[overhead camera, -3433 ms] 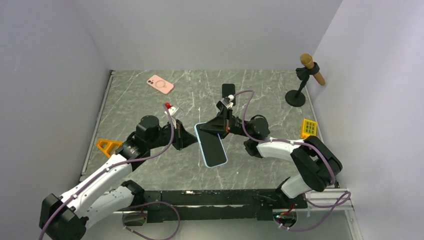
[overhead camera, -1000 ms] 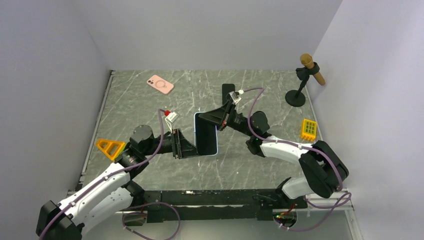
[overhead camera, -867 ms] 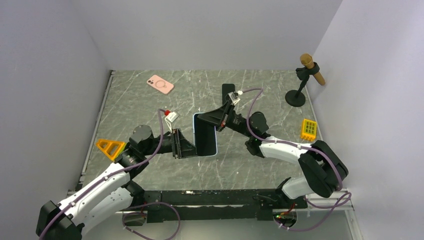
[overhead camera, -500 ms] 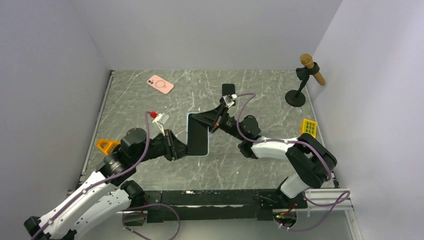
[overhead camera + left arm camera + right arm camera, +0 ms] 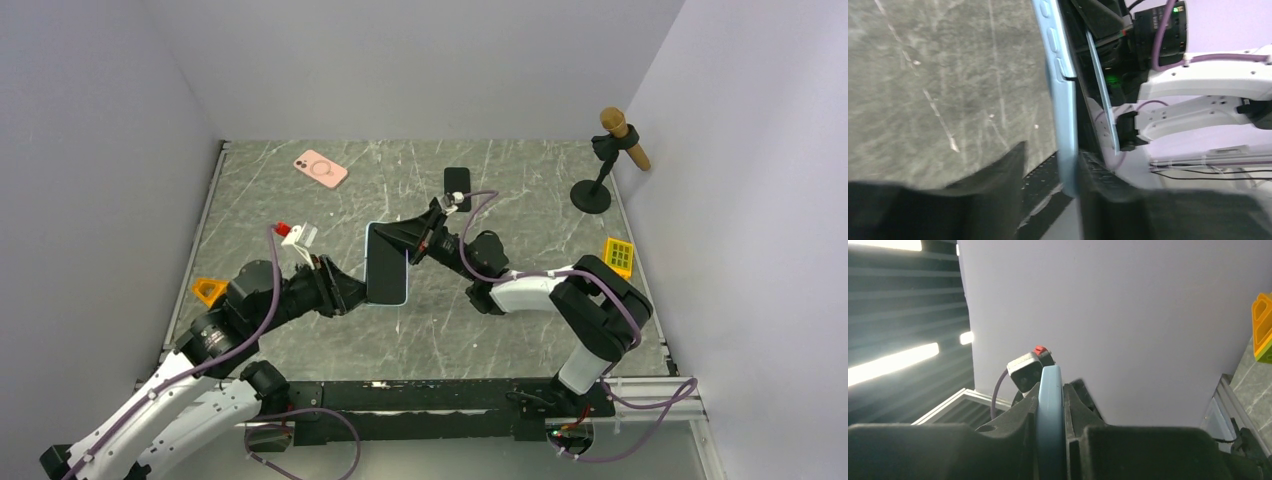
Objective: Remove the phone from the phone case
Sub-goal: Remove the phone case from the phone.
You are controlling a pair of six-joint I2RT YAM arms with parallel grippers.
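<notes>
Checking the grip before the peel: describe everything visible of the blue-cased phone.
The phone faces up with a dark screen. It sits in a light-blue, soft-looking case that has raised side buttons on its rim. No separation shows from above. It appears to be lifted off the table. The left gripper has its jaws open around the left long edge, and the right gripper has its jaws clamping the far short edge.

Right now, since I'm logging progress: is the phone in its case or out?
In. From above, the dark screen of the phone lies framed by the light blue rim of the case.
</notes>
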